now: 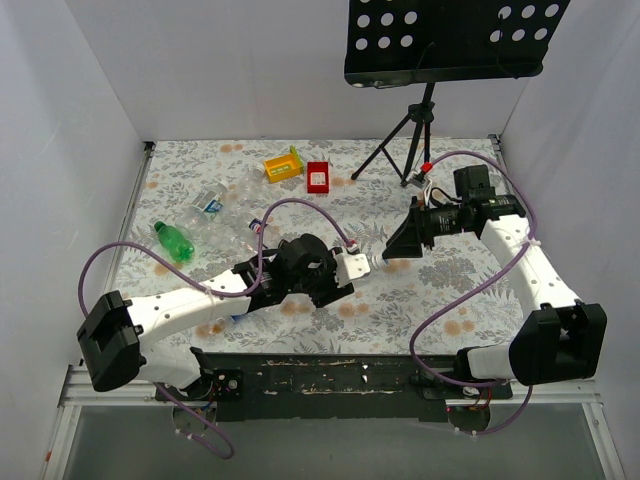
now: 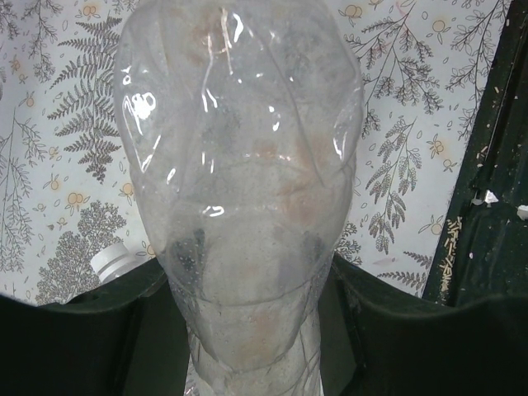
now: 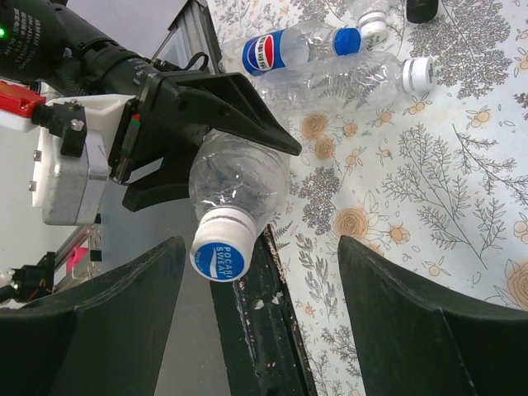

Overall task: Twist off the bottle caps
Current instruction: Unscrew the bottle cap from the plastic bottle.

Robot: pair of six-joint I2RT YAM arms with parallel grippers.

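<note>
- Clear plastic, thin and dented: the held bottle (image 2: pixel 239 206) is clamped in the left jaws, which press on its body from both sides.
- Its cap (image 3: pixel 221 250), a white rim with a blue printed top, points toward the right jaws and is held up off the surface (image 3: pixel 429 190), between the two arms.
- The right jaws stand apart and hold nothing. The cap is ahead of them and untouched, and in the right wrist view it sits to one side of the gap, not on the centre line.
- Risk, as I judge it: closing from this offset could pinch only the cap's edge or push the bottle aside.
- Risk: the soft wall may twist or slip inside the left jaws once torque is applied, so the cap would turn with the bottle instead of coming off.
- Risk: a freed cap could slip from the right jaws and roll away.
- Other capped bottles lie close together on the surface: a blue-labelled bottle (image 3: pixel 276 51) and a clear one with a white cap (image 3: pixel 419 73).
- Hidden: the left wrist view does not show the held bottle's cap, and the top view shows neither bottle nor cap clearly. I cannot tell whether the thread is loosened.
</note>
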